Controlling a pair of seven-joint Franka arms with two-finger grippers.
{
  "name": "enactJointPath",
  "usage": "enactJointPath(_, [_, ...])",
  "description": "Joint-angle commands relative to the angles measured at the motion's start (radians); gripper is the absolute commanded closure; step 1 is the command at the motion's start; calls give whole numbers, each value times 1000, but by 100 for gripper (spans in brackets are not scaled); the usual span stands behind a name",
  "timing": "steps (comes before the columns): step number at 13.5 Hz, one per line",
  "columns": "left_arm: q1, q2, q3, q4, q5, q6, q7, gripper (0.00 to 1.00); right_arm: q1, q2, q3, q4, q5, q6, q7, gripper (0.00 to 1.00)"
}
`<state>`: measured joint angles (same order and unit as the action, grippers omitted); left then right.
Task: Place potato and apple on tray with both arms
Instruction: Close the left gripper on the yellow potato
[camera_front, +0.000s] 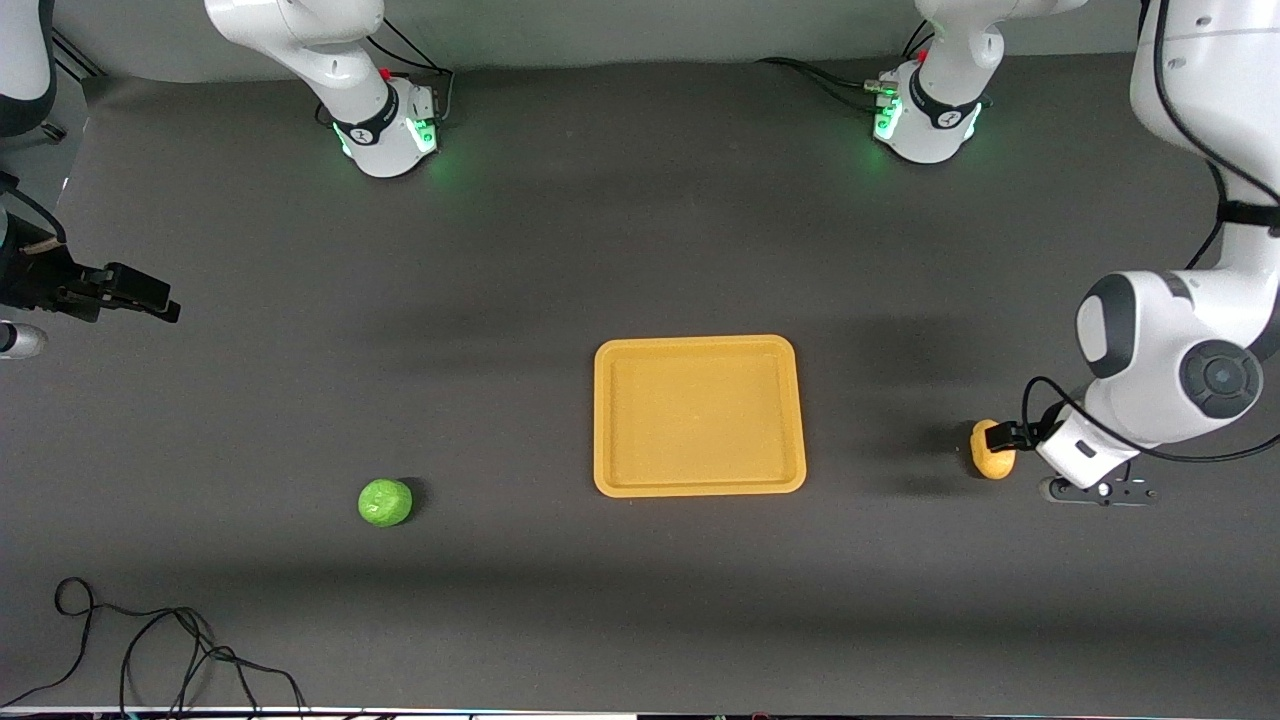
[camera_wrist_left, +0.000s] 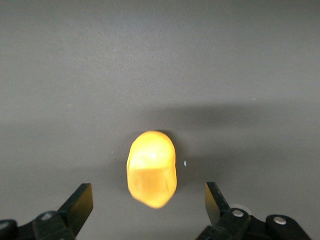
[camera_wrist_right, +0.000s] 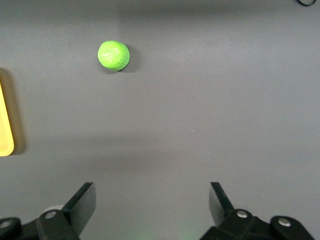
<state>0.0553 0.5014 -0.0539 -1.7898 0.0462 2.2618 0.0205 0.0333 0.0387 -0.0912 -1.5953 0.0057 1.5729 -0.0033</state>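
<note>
Front view shows a flat, glossy yellow-orange tray (camera_front: 699, 415) with rounded corners on matte dark grey table (camera_front: 560, 250) cloth. Beside it, toward the left arm's end, the bumpy oval potato (camera_front: 991, 451) sits below the spread fingers of the left gripper (camera_front: 1003, 437), untouched. The mottled round green apple (camera_front: 385, 502) lies toward the right arm's end, well apart from the right gripper (camera_front: 160, 302), whose fingers are also spread, holding nothing.

- The surface (camera_front: 640, 250) is a dark grey mat.
- The tray (camera_front: 699, 487) lies flat on it, between the two claws.
- The potato (camera_front: 990, 462) rests on it under the left claw (camera_front: 1000, 437).
- The apple (camera_front: 385, 502) sits on it, well apart from the right claw (camera_front: 150, 297).
- A black cable (camera_front: 150, 650) lies at its near edge.
</note>
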Motion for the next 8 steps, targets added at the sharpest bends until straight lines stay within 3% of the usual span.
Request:
enactJointPath(1, [-2, 66, 3, 0, -8, 50, 3, 0, -1, 10, 4, 20, -16, -7, -17, 0])
enactJointPath(2, [-2, 97, 3, 0, -6, 54, 6, 1, -1, 10, 4, 20, -16, -7, -17, 0])
enactJointPath(4, [-5, 129, 3, 0, -6, 82, 6, 17, -1, 10, 4, 18, -16, -5, -17, 0])
enactJointPath(6, [-3, 117, 3, 1, -6, 49, 7, 63, -1, 15, 4, 20, -16, -5, -17, 0])
enactJointPath(7, [-5, 100, 3, 9, -6, 3, 7, 78, -3, 15, 4, 21, -16, -5, -17, 0])
enactJointPath(8, [-12, 79, 3, 26, -6, -48, -10, 79, -3, 17, 4, 23, -16, -1, -17, 0])
